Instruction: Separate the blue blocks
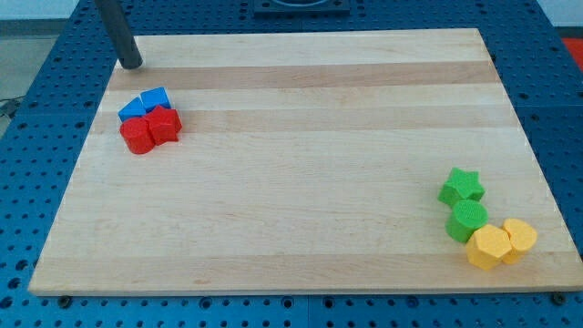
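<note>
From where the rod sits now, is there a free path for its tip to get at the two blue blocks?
Probably yes. My tip sits toward the view's top-left of the blue blocks, apart from them, with bare wooden board between. The red blocks crowd only their lower side, away from the tip.

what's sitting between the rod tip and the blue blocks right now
Nothing visible. My tip rests near the board's upper-left corner, and only bare wood lies between it and the two blue blocks just below it. The two red blocks press against the blue pair on the far side, toward the view's bottom, so they don't block the approach.
</note>
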`<state>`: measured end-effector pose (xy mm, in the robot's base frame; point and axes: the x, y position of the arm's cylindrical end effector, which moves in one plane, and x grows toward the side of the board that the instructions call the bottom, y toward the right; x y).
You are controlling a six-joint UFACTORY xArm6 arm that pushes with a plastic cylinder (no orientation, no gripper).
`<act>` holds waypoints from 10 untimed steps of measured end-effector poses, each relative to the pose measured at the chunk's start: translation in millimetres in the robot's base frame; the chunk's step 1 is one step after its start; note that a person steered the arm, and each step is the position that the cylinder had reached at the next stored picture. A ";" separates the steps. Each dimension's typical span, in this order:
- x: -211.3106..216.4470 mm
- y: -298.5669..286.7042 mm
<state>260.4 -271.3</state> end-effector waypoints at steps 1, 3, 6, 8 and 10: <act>0.0 0.0; 33.1 -8.7; 115.4 -16.4; 111.7 29.5; 132.8 210.9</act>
